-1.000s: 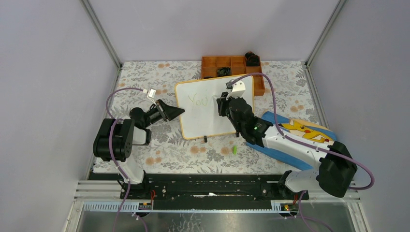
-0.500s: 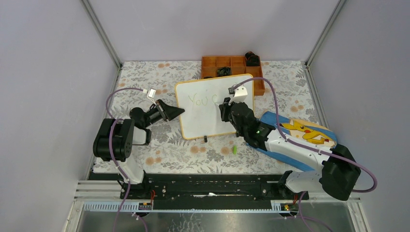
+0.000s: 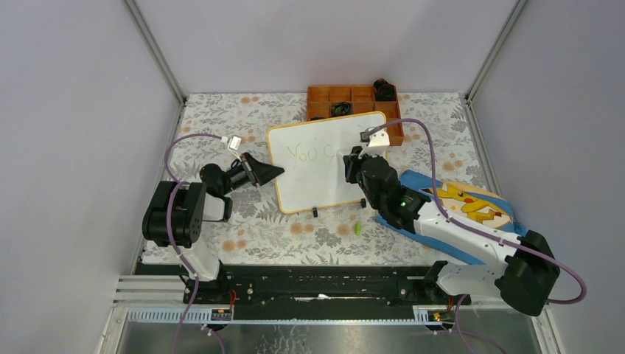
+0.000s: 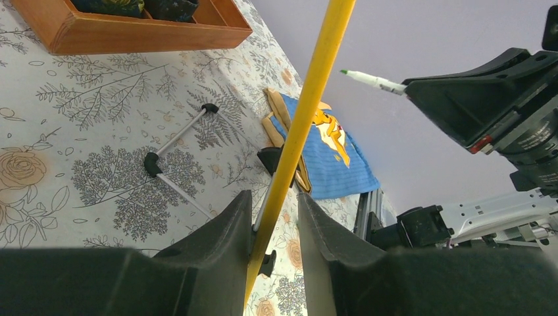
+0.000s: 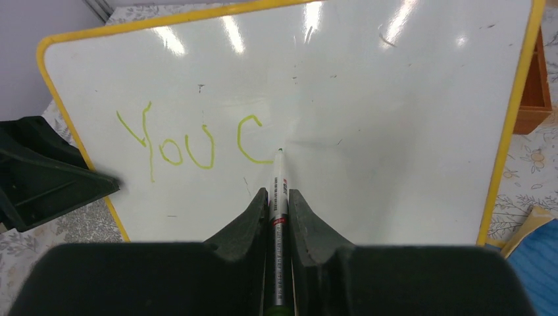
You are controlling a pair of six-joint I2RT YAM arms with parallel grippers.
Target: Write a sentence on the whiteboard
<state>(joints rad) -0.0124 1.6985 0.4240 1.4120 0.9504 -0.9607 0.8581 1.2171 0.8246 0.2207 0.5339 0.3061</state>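
The whiteboard (image 3: 328,162) is seen propped at a tilt on a wire stand w/ black feet. Its left-hand frame edge is straddled by the L gripper (image 4: 275,204). The yellow frame runs btwn the two fingers, which are part open around it. Of the sentence (image 5: 191,141), only "You C" is written, in light green, across the board's upper left part. The R gripper (image 5: 277,194) is held in front of the board's ctr, fingers pressed tight on a marker (image 5: 279,178) that is pointed at the board. The marker tip is placed at the lower end of the "C"; actual contact w/ the surface can't be confirmed. An orange tray (image 3: 354,99) is set just behind the board's far edge and is partly hidden by it. A blue cartoon-print cloth (image 3: 461,203) is laid to the board's right, under the R arm. A small green piece (image 3: 357,228) is seen just in front of the board's near right corner. Everything is carried on a floral table cover (image 3: 221,125).
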